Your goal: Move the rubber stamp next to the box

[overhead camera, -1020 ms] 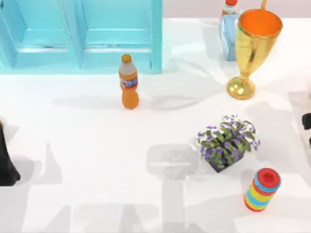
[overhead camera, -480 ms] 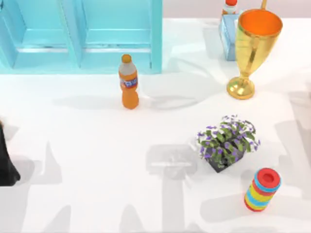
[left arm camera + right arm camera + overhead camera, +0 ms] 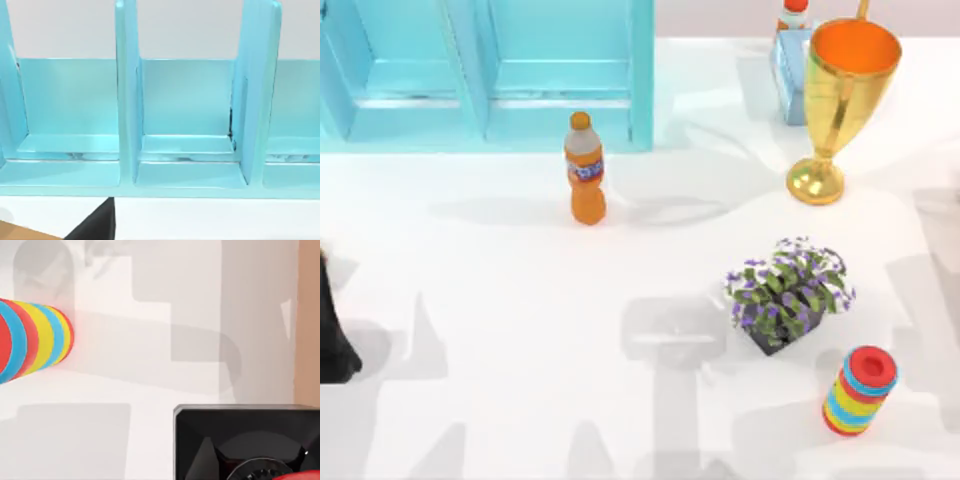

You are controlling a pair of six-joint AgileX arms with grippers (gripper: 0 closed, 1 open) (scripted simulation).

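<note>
Neither gripper's jaws can be made out, so I cannot tell how open they are. The stamp [image 3: 247, 442] is held above the table [image 3: 520, 300] in the right gripper near the striped cylinder [image 3: 860, 390], seen from the right wrist. From that cylinder, the plant [image 3: 788, 290] is just up-left and the left arm [image 3: 332, 335] far left.

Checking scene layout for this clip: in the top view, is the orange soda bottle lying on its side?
No. The orange soda bottle stands upright in front of the blue shelf unit.
</note>
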